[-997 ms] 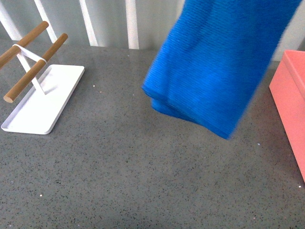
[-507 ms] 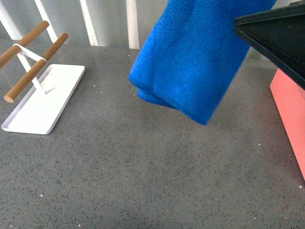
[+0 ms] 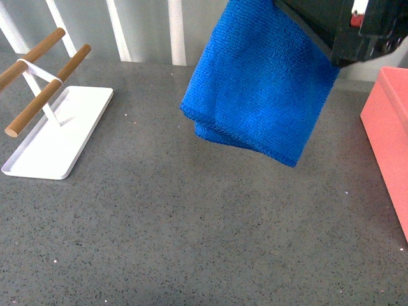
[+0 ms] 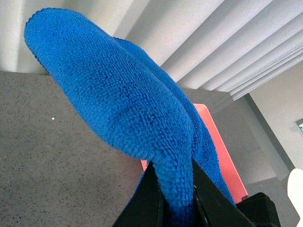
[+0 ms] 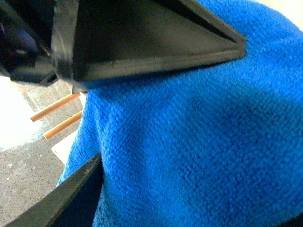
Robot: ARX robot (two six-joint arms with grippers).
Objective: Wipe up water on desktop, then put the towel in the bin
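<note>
I log: speckled grey table [image 3: 159, 217]; ribbed white wall [image 3: 143, 29] at 12 o'clock; towel [image 3: 261, 89] hanging above it, pinched in my left tool [image 4: 174, 189]; right tool [image 5: 170, 101] seemingly spread; bin [image 3: 389, 127] at 3 o'clock.

Set directly on the dark grey speckled desktop [image 3: 191, 242]: flat white tray [image 3: 80, 118] carrying two wooden rods [image 3: 48, 89] on a white bracket. Behind the tray: pale grey wall [image 3: 143, 32] fitted with evenly spaced vertical white ribs [image 3: 176, 32]. Even, diffuse lighting, with a faint soft shadow on the tray beneath the rods. In the left wrist view: same ribbing, plain grey surface past its end.
</note>
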